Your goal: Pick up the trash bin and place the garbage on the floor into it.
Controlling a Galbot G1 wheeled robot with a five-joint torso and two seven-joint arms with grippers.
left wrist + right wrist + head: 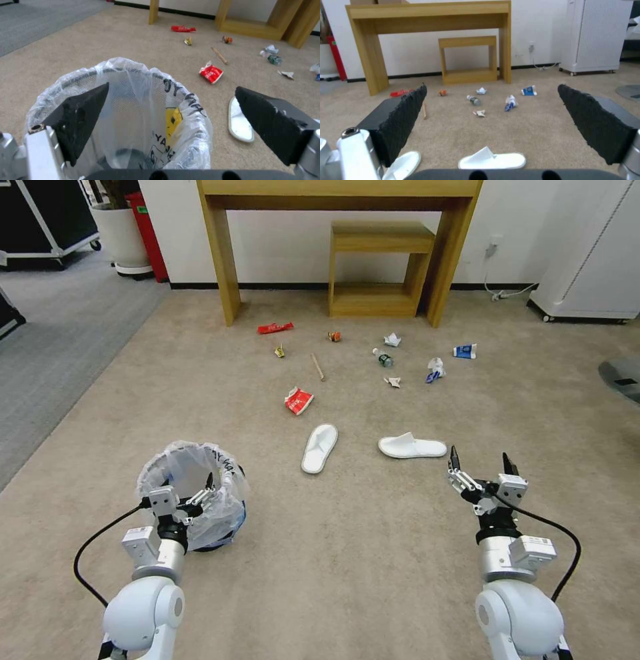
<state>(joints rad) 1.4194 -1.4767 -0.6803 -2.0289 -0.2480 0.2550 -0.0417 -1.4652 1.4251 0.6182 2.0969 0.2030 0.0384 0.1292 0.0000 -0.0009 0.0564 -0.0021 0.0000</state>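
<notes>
— On the tan short-pile carpet floor (pixel 373 553), seen from the head camera, where does the bin stand?
— The small round blue trash bin lined with a crinkly whitish plastic bag (pixel 190 493) stands at the robot's near left. The left hand (pixel 190 497) sits at its near rim, fingers spread apart, gripping nothing.
— And the other arm?
— The right hand (pixel 485 465) hangs over bare carpet at the near right, also released, close to a white slipper (pixel 412 447); a second white slipper (pixel 319 448) lies between the two arms. Farther off, before a light wooden worktop (pixel 340 220), the garbage lies scattered: a red crumpled wrapper (pixel 299 401), a wooden stick (pixel 317 367), a small green-labelled plastic bottle (pixel 383 357).
— What does the left wrist camera add?
— One black finger (pixel 81 117) lies over the bag's open mouth, the other outside the rim, towards the slipper; black lettering on the bag.
— And the right wrist camera?
— Both black pads (pixel 403 120) stand wide apart, with the slippers just below them and a blue-white packet (pixel 529 90) beyond.
</notes>
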